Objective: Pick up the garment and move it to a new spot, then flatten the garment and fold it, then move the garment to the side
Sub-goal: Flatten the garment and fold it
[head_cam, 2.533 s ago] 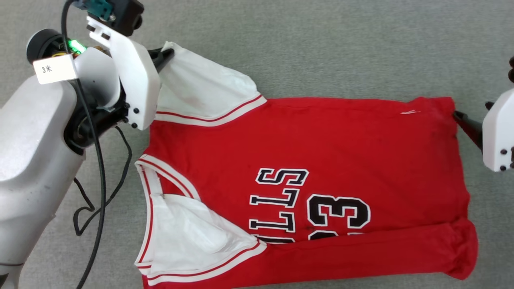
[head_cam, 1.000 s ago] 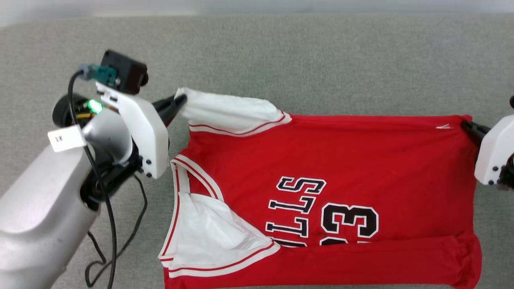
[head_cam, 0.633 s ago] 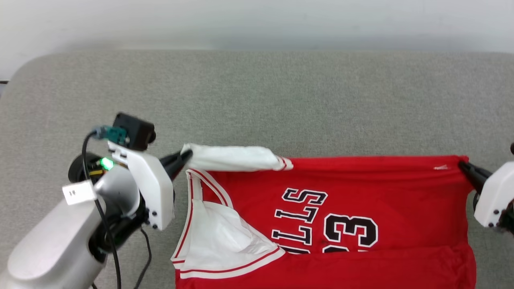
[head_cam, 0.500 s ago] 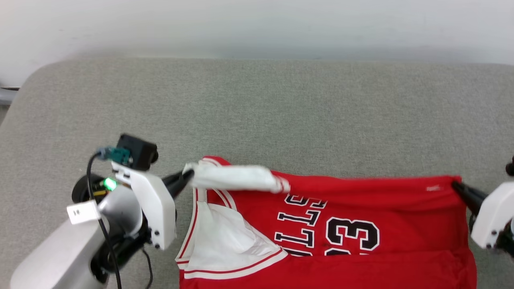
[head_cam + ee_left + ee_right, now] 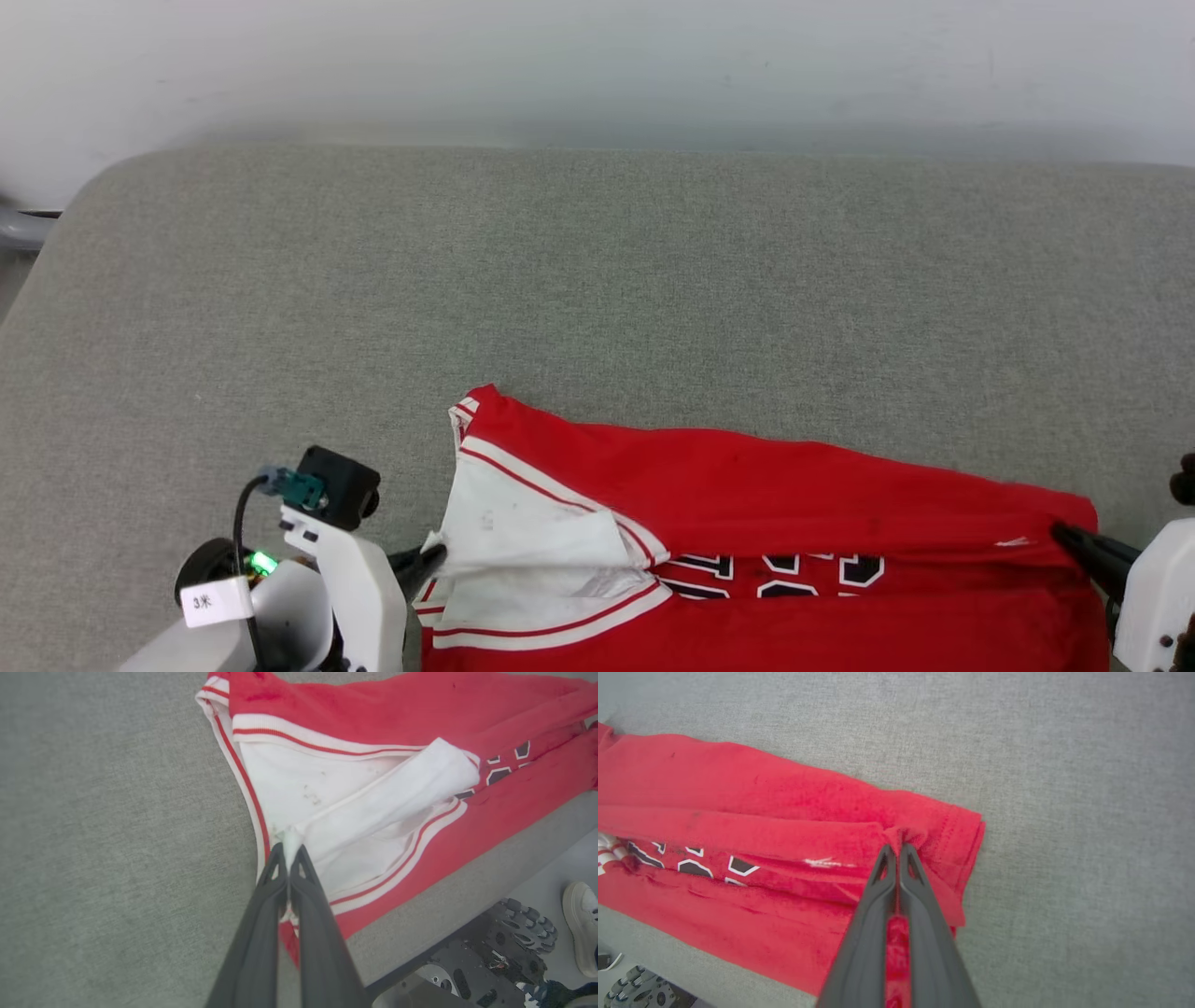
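Observation:
The garment (image 5: 775, 476) is a red jersey with white sleeves and striped trim, lying along the near edge of the grey padded surface, its far half folded toward me over the dark numerals (image 5: 794, 563). My left gripper (image 5: 437, 553) is shut on the tip of a white sleeve (image 5: 345, 807) at the garment's left end; the wrist view shows white cloth pinched between its fingertips (image 5: 289, 851). My right gripper (image 5: 1060, 532) is shut on the red hem corner (image 5: 924, 835) at the right end, with red cloth bunched between its fingers (image 5: 896, 851).
The grey padded surface (image 5: 597, 280) stretches broad and bare beyond the garment up to a pale wall (image 5: 597, 65). Past its near edge the left wrist view shows the robot's wheeled base (image 5: 495, 961) and a person's white shoe (image 5: 581, 924) on the floor.
Both grippers have drawn the garment's far edge toward me and laid it over the lettering, which is now mostly covered. The head camera has tilted up, bringing the wall into view.

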`<state>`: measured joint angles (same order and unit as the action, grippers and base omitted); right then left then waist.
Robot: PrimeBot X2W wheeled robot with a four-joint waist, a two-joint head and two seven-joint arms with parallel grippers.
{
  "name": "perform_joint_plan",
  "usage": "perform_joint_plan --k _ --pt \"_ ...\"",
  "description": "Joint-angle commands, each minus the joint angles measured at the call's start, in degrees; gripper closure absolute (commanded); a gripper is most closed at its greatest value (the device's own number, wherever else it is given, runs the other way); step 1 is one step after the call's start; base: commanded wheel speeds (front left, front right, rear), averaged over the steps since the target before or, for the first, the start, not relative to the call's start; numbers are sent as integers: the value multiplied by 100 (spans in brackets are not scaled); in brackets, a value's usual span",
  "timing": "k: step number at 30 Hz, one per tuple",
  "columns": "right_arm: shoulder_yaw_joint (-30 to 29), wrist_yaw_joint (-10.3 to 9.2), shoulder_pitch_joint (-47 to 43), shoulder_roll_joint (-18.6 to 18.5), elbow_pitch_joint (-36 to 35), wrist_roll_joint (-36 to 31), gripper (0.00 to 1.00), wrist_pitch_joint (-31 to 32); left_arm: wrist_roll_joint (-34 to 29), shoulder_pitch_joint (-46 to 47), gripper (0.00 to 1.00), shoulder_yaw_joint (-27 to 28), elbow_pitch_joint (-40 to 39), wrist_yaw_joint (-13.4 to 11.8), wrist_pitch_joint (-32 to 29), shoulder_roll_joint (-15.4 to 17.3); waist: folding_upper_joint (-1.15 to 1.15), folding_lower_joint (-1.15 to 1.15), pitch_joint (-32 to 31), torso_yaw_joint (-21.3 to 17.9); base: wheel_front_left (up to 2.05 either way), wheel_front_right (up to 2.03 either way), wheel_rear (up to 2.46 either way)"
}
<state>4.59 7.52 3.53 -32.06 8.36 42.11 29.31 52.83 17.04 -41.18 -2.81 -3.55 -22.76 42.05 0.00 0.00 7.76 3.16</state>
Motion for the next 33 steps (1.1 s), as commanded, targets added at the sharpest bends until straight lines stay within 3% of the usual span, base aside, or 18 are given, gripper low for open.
perform_joint_plan --k 1,7,15,16,17,18,27,33 --pt "63 -7 -125 -75 -70 21 100 30 33 -118 100 -55 34 -2 -25 -33 0 0 4 -11 0 0 0" --pt "397 -7 -296 -296 -257 -108 100 -70 -58 -237 100 -253 271 11 -53 -122 0 0 35 -72 0 0 0" --pt "836 -7 -206 -405 31 -370 100 -357 -177 -260 100 -408 676 69 120 -350 0 0 108 -150 0 0 0" --pt "868 -7 -175 -394 72 -371 53 -386 -193 -258 83 -430 719 93 146 -377 0 0 111 -157 0 0 0" --pt "873 -7 -144 -373 123 -364 0 -427 -226 -250 53 -451 752 106 176 -397 0 0 110 -163 0 0 0" --pt "912 -7 -120 -350 157 -335 0 -468 -237 -249 0 -468 789 108 199 -416 0 0 103 -167 0 0 0" --pt "812 -7 -163 -455 48 10 0 -433 -179 -319 0 -307 885 62 664 -575 0 0 -169 -201 0 0 0" --pt "216 -7 -393 -315 -302 166 0 -145 -336 -383 0 41 789 -103 1623 -729 0 0 -382 -230 0 0 0"
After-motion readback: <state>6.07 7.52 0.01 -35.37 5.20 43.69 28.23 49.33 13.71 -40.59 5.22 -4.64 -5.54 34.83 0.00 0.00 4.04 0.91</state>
